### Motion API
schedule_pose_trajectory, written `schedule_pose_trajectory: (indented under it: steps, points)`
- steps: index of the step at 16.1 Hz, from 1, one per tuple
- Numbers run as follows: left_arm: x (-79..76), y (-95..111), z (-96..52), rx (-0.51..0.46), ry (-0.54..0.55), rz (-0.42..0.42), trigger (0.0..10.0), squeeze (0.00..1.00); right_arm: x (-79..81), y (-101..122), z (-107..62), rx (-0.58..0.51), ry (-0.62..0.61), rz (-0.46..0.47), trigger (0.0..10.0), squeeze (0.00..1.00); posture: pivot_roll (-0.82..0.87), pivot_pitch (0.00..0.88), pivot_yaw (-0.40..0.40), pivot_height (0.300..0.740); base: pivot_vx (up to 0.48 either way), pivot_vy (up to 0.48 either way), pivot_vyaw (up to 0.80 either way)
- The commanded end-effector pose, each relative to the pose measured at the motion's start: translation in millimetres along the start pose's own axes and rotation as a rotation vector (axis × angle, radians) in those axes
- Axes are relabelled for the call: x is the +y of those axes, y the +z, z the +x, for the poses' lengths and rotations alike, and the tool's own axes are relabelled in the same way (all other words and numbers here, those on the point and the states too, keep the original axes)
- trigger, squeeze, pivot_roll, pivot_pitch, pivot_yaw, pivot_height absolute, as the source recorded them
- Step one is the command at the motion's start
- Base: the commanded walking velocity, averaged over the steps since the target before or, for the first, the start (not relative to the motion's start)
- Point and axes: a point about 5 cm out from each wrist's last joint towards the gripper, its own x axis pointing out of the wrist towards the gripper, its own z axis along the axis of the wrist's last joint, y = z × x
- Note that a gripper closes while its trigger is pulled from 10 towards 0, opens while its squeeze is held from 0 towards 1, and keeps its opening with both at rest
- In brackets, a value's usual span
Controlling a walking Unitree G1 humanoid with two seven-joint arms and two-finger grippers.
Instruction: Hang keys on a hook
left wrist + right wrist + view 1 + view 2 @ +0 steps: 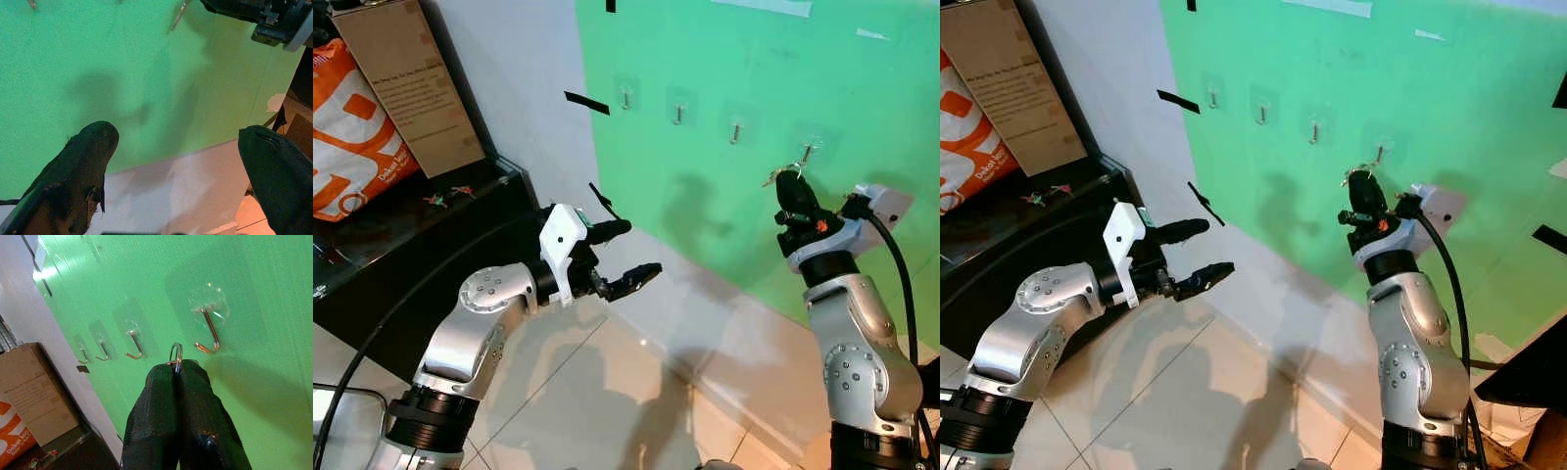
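Right gripper [177, 369], raised at right of frame, pinches key ring [176, 354] just below hook [208, 332]; left gripper [625, 253] gapes empty, centre-left.

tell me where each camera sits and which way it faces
Left eye: head, looking down at the green wall, both arms showing.
Right eye: the same scene, slightly shifted.
Left wrist: along the open left gripper toward the wall.
Right wrist: along the right gripper, shut on the key ring beside a hook.
All share the wall.
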Motion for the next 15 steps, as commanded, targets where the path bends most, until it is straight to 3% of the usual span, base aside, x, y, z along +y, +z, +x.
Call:
schedule_pose_trajectory:
  steps: [1,6,10,15]
  points:
    - [0.4,5,1.0,-0.002,-0.01,0.018,10.0,0.03,6.0,5,2.5,-0.032,0.033,0.017,10.0,0.0,-0.13,0.0,0.103,0.74,0.0,0.0,0.0]
    - [0.0,5,1.8,-0.001,-0.01,0.015,10.0,0.03,5.9,4,8.7,-0.031,0.027,0.017,10.0,0.0,-0.13,0.0,0.101,0.74,0.0,0.0,0.0]
    - [-0.4,4,1.2,0.0,-0.008,0.011,10.0,0.03,-9.9,1,12.0,-0.012,-0.105,0.037,10.0,0.0,-0.13,0.0,0.101,0.74,0.0,0.0,0.0]
    - [-1.1,3,1.5,0.002,-0.01,0.007,10.0,0.03,-17.5,2,11.7,-0.027,-0.156,0.064,10.0,0.0,-0.13,0.0,0.102,0.74,0.0,0.0,0.0]
